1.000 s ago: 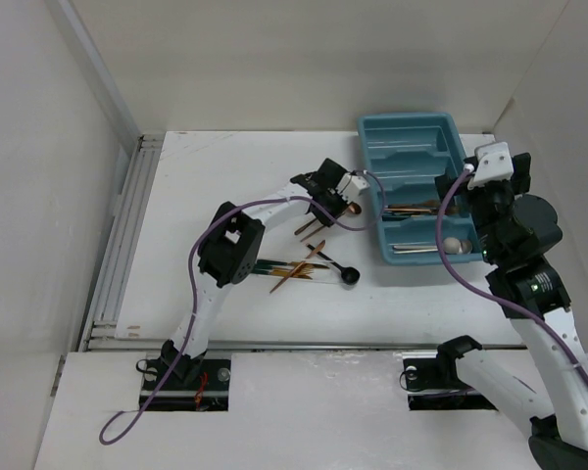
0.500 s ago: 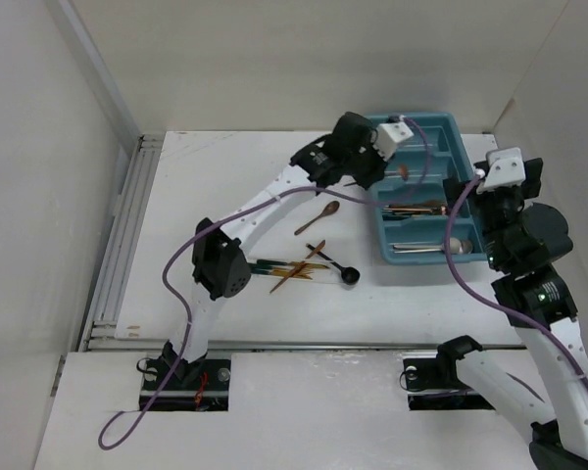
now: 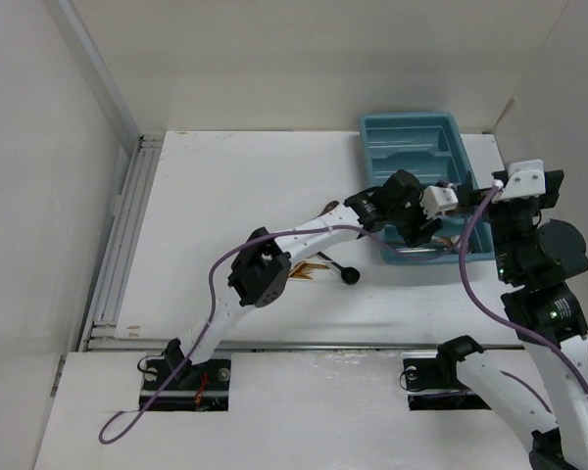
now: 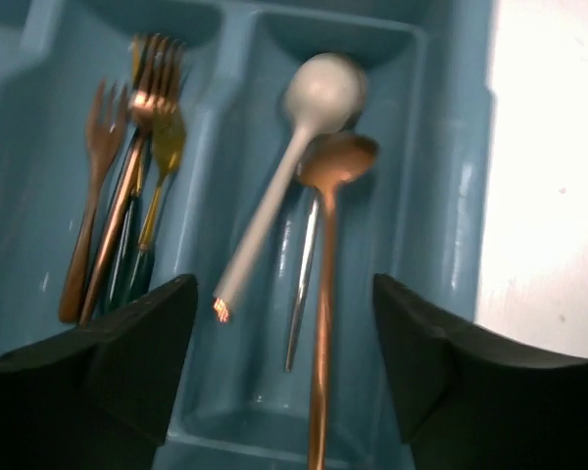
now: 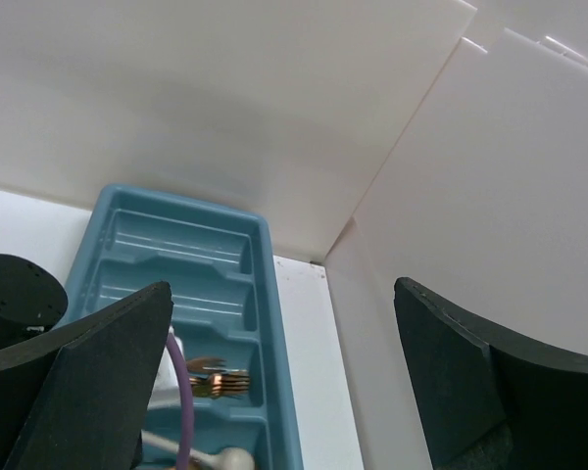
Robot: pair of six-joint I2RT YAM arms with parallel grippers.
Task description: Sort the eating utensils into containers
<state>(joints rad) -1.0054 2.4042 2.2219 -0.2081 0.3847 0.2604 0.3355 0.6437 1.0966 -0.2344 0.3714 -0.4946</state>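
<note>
- left gripper (image 4: 286, 313) apart above teal tray (image 4: 451, 147); right gripper (image 5: 282, 294) wide apart, empty
- slim copper spoon (image 4: 323, 294) lies beside cream-white spoon (image 4: 274, 211) in the outer compartment
- copper and gold forks (image 4: 127, 215) in the next compartment

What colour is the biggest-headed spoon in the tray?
Cream-white spoon; the left wrist view shows it best.

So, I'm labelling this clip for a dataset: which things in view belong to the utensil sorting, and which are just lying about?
Part of the job: teal tray; forks, cream-white spoon and copper spoon in it; black round-headed spoon and loose utensils on the table.
Just there: purple cable; metal rail at the table's left edge.
</note>
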